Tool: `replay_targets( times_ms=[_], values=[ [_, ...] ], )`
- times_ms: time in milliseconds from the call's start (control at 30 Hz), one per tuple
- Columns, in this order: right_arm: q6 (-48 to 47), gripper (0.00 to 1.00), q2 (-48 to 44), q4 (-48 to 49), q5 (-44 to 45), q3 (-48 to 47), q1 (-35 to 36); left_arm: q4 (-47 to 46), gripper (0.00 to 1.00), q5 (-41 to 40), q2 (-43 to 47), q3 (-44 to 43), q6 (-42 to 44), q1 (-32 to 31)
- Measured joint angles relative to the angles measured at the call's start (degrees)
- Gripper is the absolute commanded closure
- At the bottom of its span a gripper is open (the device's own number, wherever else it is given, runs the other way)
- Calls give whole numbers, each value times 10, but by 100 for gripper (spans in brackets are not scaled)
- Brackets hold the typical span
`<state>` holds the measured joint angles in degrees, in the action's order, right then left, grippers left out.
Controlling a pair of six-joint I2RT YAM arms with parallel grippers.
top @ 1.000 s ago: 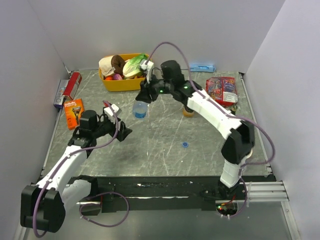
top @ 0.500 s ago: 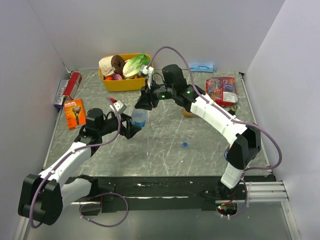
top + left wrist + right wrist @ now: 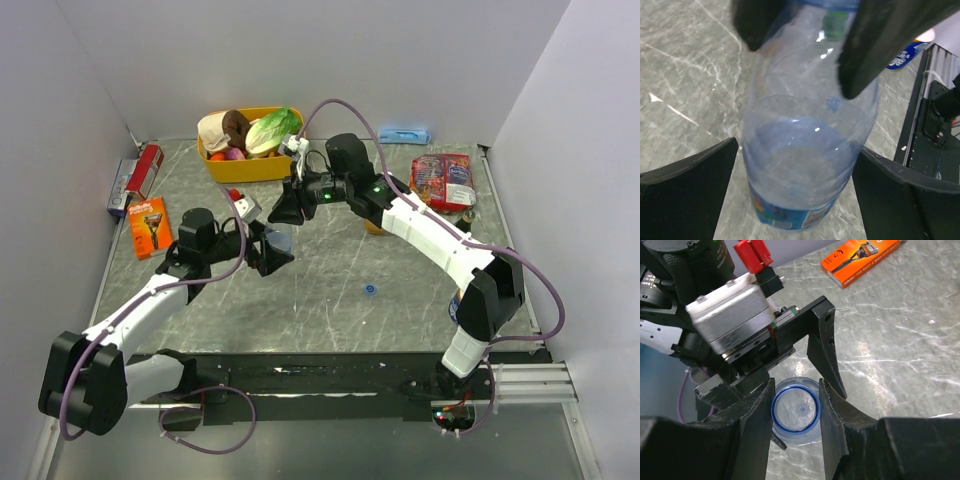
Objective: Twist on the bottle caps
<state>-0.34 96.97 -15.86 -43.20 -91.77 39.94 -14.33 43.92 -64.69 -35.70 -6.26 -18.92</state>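
Bottle cap in blue (image 3: 371,290) was seen lying alone on the grey table (image 3: 300,310), right of centre in the overhead view and well apart from both bottles. The water bottle (image 3: 279,238), clear with a blue label, was found upright just left of centre of that view.

The left gripper (image 3: 274,252) was set around the bottle's lower body with its fingers (image 3: 687,182) spread wide. One finger was seen at each lower corner of the left wrist view, just beside the bottle's sides; whether contact was made could not be told.

The right gripper (image 3: 284,207) was held over the bottle from the upper right. Its fingers (image 3: 832,415) were closed in against the round, blue-rimmed top of the bottle, seen at lower centre of the right wrist view. The same two dark fingers were seen at the top of the left wrist view, flanking the bottle's neck. No cap sat on that top.

The orange bottle (image 3: 376,224) was found right of centre in the overhead view, largely hidden behind the right arm.

A yellow basket (image 3: 245,168) of food was seen at upper centre-left, an orange box (image 3: 148,226) near the left edge, and a red bag (image 3: 443,178) at upper right. A blue-and-white can (image 3: 902,56) was glimpsed at the upper right of the left wrist view.
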Motion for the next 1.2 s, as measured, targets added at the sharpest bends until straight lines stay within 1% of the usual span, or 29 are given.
replay_targets(
  times_ms=[167, 267, 300, 367, 400, 467, 567, 600, 733, 767, 800, 833, 867, 900, 967, 1000, 1033, 1067, 1133, 1200],
  values=[
    [14, 100, 0, 1, 0, 0, 0, -7, 11, 11, -6, -1, 0, -6],
    [22, 100, 0, 3, -3, 0, 0, -9, 17, 13, -11, -1, -1, -7],
    [23, 100, 0, 4, -3, 0, 0, -10, 20, 14, -12, -1, -2, -7],
    [24, 100, 0, 8, -4, 0, 0, -14, 23, 15, -12, -1, -4, -9],
    [25, 100, 0, 9, -4, 0, 0, -17, 27, 15, -12, -1, -6, -9],
    [28, 100, -1, 16, -4, 3, 0, -22, 31, 18, -14, -1, -7, -10],
    [32, 100, -1, 19, -4, 4, 0, -26, 38, 25, -16, -1, -6, -12],
    [35, 100, -1, 19, -4, 5, 0, -26, 42, 27, -16, -1, -6, -12],
    [42, 100, -5, 29, -3, 16, 0, -21, 51, 31, -17, -1, -2, -13],
    [44, 97, -5, 31, -4, 18, -1, -20, 55, 32, -17, -1, -2, -13],
    [45, 83, -6, 31, -4, 19, -1, -19, 60, 32, -17, -1, -2, -13],
    [45, 72, -6, 31, -4, 19, -1, -19, 63, 33, -17, -1, -2, -13],
    [44, 51, -7, 31, -4, 20, -1, -19, 66, 33, -17, -1, -2, -13],
    [43, 44, -8, 30, -4, 21, -1, -19, 70, 33, -17, -1, -2, -13],
    [41, 33, -10, 26, -5, 21, -1, -19, 80, 33, -17, -1, -2, -14],
    [37, 30, -13, 18, -10, 21, -3, -19, 94, 33, -17, -1, -1, -14],
    [28, 29, -17, 8, -16, 21, -6, -17, 99, 32, -17, -1, 2, -14],
    [19, 27, -23, -2, -23, 20, -9, -16, 99, 32, -17, -1, 7, -14],
    [-13, 28, -43, -37, -43, 19, -30, -7, 99, 31, -16, -1, 17, -14],
    [-75, 30, -69, -88, -64, 11, -71, 8, 99, 27, -11, -1, 40, -14]
  ],
)
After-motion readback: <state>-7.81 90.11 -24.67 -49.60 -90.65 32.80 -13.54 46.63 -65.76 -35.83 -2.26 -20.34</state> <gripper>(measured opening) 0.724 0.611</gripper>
